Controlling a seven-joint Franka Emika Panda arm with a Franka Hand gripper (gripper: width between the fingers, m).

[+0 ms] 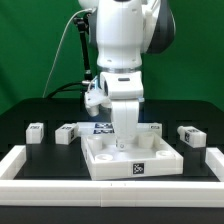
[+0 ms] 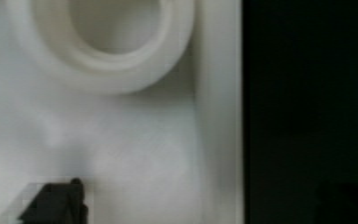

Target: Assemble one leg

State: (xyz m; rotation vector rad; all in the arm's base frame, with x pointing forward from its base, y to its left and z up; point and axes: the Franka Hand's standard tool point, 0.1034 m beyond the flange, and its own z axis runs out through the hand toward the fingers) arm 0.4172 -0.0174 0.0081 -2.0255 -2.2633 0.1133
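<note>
Several small white legs with black-and-white tags lie on the black table: two on the exterior view's left (image 1: 35, 131) (image 1: 67, 132) and one on its right (image 1: 153, 128) (image 1: 190, 135). The large white square tray-like part (image 1: 150, 162) lies at the front centre. My gripper (image 1: 123, 141) is lowered onto its back part. In the wrist view the gripper (image 2: 213, 205) is very close to that white part (image 2: 140, 130); a round socket (image 2: 114, 40) shows. One dark fingertip (image 2: 51, 204) is over the white surface, the other is at the picture's edge over black table. The jaws stand wide apart, holding nothing.
The marker board (image 1: 100, 127) lies behind the tray-like part, partly hidden by the arm. A white raised border (image 1: 20, 160) runs round the front and sides of the black table. A black cable hangs behind the arm.
</note>
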